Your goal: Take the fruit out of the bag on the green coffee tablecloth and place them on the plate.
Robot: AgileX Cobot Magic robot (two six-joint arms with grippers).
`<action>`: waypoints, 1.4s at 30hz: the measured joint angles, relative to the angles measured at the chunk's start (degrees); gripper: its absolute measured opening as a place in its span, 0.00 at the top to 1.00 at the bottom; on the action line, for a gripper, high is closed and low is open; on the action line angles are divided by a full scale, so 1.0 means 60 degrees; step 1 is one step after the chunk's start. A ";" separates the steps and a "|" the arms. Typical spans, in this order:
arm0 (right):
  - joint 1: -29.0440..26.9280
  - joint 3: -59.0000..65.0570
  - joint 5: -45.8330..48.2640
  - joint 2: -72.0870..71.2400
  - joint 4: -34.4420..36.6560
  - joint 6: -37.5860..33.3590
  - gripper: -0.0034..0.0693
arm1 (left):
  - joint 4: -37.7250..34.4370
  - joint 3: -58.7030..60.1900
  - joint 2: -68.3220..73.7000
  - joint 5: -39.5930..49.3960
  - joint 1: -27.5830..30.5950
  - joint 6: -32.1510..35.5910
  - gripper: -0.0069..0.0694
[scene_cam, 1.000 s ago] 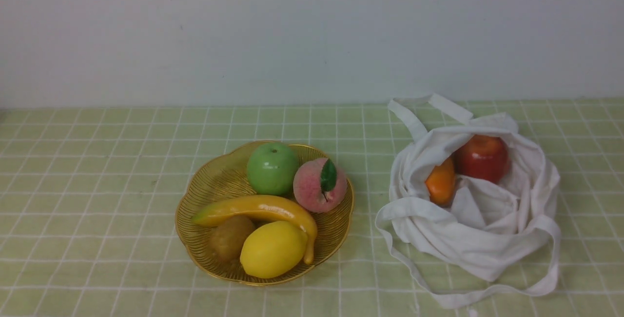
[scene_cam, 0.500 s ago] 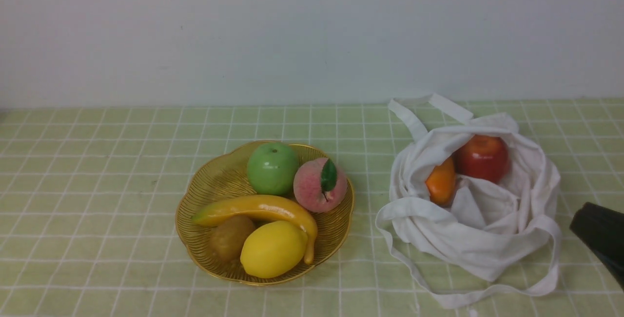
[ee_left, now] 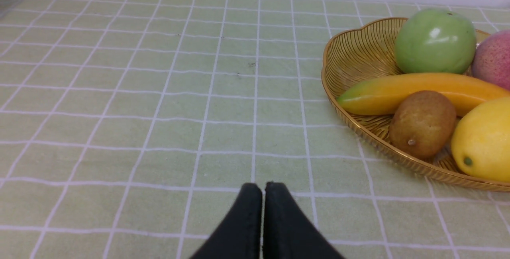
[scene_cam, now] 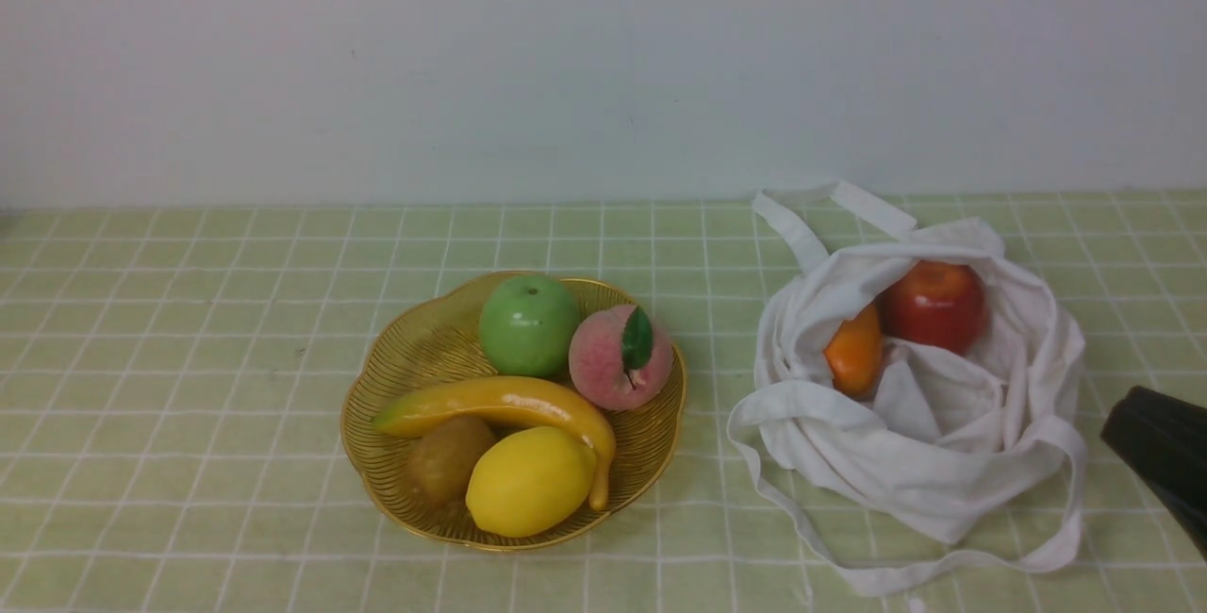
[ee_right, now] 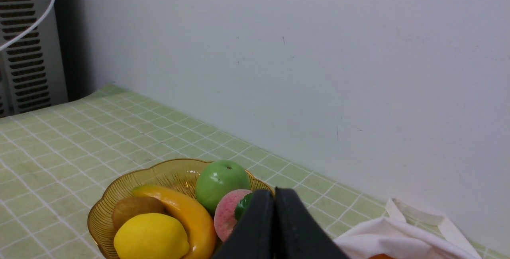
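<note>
nearest, the right gripper [ee_right: 274, 195] is pressed closed on nothing, just right of the bag [scene_cam: 943, 443] on the green coffee tablecloth [scene_cam: 189, 405]. further in, an orange fruit [scene_cam: 854, 353] and red apple [scene_cam: 934, 306] lie inside. left gripper [ee_left: 262, 189] closed, empty; kiwi [scene_cam: 445, 458] on the plate [scene_cam: 396, 349].

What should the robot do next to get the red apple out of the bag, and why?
Probably open the right gripper and bring it over the bag. Its fingers are pressed together and it sits off to the bag's side, holding nothing. The red apple and the orange fruit lie uncovered in the bag's open mouth, while the kiwi is already on the plate.
</note>
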 joint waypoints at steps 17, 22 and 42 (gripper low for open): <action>-0.0104 0.0011 0.0157 -0.0315 0.0879 -0.0455 0.97 | 0.0000 0.0000 0.0000 0.0000 0.0000 0.0000 0.92; -0.1305 0.0471 0.1015 -0.1203 0.3495 -0.2864 0.97 | 0.0000 0.0000 0.0000 0.0000 0.0000 0.0000 0.92; -0.4713 0.3138 0.2732 -0.4118 0.4810 -0.4055 0.97 | 0.0000 0.0000 0.0000 0.0000 0.0000 0.0000 0.92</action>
